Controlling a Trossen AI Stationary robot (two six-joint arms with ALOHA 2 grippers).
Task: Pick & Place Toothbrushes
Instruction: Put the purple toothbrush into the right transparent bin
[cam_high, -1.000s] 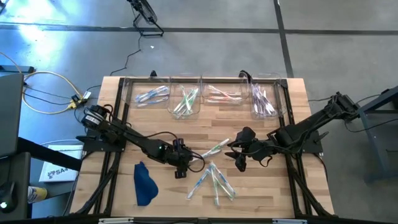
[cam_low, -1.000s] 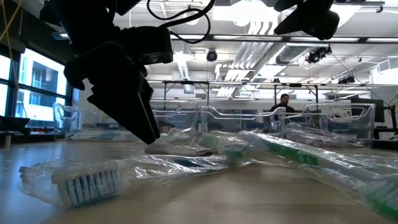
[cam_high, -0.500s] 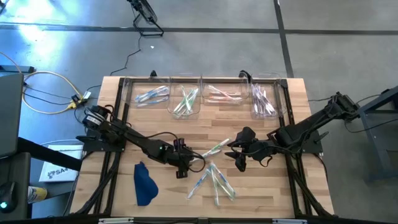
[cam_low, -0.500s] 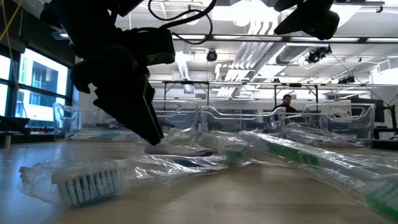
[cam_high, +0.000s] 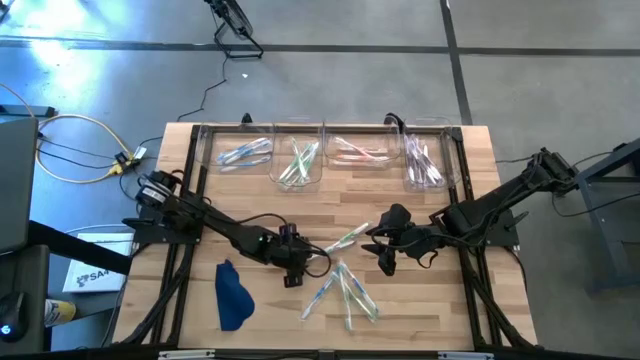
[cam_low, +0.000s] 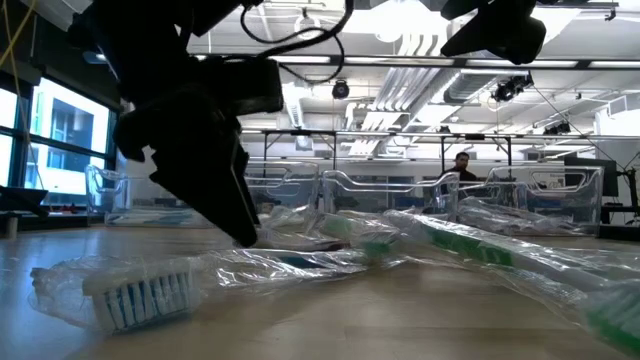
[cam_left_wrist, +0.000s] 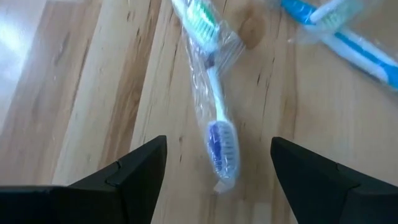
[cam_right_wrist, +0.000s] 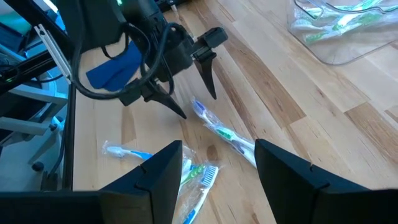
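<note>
My left gripper (cam_high: 292, 270) has its jaws spread wide and empty, sitting low over the counter (cam_high: 480, 160) just left of centre in the high view. Over the last second it has barely moved in that frame, but in the low view its dark fingers (cam_low: 215, 185) now stand closer to the wood. Through the left wrist camera, a wrapped toothbrush with a blue-bristled head (cam_left_wrist: 219, 140) lies lengthwise between my two fingers, so I judge I am lining up for a pinch on it, not yet closing.

My right gripper (cam_high: 388, 255) hangs right of centre in the high view, jaws parted and holding nothing; it has not moved, and I read it as waiting.

The loose toothbrushes (cam_high: 345, 285) lie scattered in the lower middle of the high view, between and just below the two grippers, one green-handled one (cam_high: 347, 238) angled up toward the right gripper. None has shifted. Across the top of the high view, the clear bins (cam_high: 298, 158) already hold sorted brushes by colour. A blue cloth (cam_high: 232, 295) sits lower left.

So the change is small: only an approach by my left arm. The pick itself is still ahead, and several brushes remain to be placed.
</note>
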